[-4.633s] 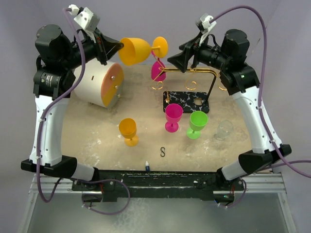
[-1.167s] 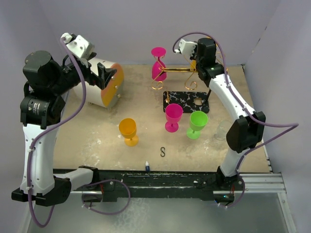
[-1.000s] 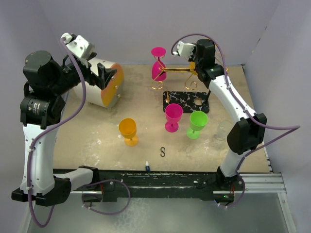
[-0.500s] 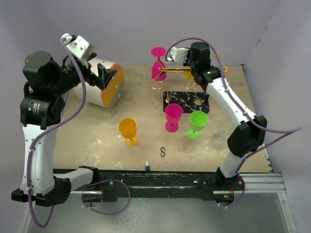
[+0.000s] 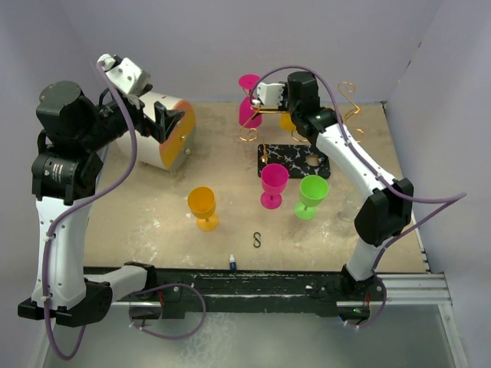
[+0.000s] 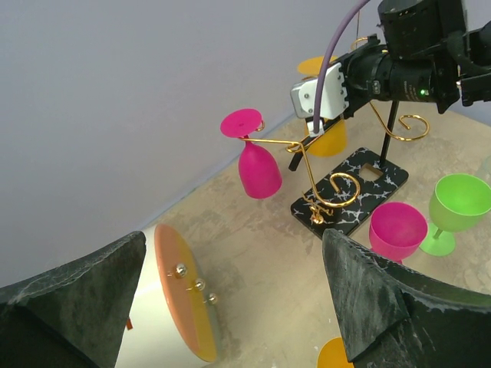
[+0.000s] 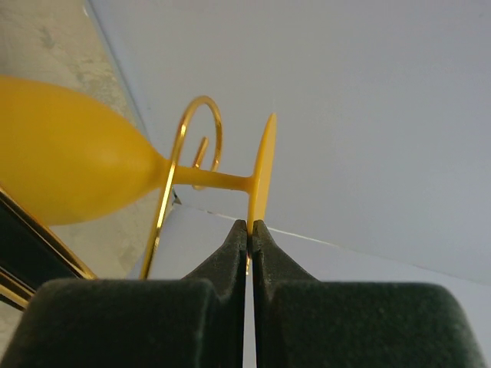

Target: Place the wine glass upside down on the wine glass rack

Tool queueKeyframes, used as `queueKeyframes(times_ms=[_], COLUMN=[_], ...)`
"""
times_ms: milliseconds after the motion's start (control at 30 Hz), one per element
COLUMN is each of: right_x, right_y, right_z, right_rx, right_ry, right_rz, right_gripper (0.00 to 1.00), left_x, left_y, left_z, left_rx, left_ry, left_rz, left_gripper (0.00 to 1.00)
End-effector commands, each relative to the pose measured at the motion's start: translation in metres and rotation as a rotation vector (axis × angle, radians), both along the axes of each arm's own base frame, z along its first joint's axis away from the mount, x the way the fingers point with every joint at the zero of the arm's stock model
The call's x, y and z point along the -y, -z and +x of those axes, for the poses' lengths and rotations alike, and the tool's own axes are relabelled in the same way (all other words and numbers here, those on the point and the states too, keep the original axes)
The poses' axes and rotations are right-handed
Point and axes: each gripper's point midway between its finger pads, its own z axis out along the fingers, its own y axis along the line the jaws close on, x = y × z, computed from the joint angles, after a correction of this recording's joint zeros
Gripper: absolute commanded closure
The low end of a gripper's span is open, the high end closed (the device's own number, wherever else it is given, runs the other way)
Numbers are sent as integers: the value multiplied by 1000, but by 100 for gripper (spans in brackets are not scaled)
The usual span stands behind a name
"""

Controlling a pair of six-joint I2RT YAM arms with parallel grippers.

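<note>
In the right wrist view my right gripper (image 7: 251, 224) is shut on the rim of the flat foot of a yellow wine glass (image 7: 61, 161). The glass is upside down, and its stem passes through a gold curled hook (image 7: 198, 115) of the wine glass rack (image 5: 268, 112). From above, only a bit of that yellow wine glass (image 5: 287, 121) shows under the right wrist, above the rack's black marbled base (image 5: 295, 159). A pink glass (image 5: 249, 107) hangs upside down at the rack's left end. My left gripper (image 6: 234, 238) is open and empty, held high at the far left.
An orange glass (image 5: 202, 205), a pink glass (image 5: 274, 182) and a green glass (image 5: 312, 192) stand upright in front of the rack. A clear glass (image 5: 353, 203) sits partly behind the right arm. A white cylinder with an orange face (image 5: 157, 134) lies back left. A small S-hook (image 5: 257, 240) lies near the front.
The right arm has swung left along the rack's top wire, carrying the yellow glass toward the pink hanging glass. The left arm has moved a little toward the front and opened.
</note>
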Motion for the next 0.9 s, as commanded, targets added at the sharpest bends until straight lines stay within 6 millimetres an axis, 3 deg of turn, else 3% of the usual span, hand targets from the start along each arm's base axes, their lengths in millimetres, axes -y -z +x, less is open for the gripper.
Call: queueKeyframes(times_ms=[0,867], right_x=[-14,-24], right_y=[-7,-4], right_z=[9,38], right_rx=[32,71], right_ry=[-47,-20], right_rz=[-2,2], right_gripper=[100,100], left_x=[-2,-4], left_y=[-14,-14], left_z=[-6,-3], left_rx=[60,61], left_ry=[3,-7], left_rz=[5,14], left_gripper=[1,1])
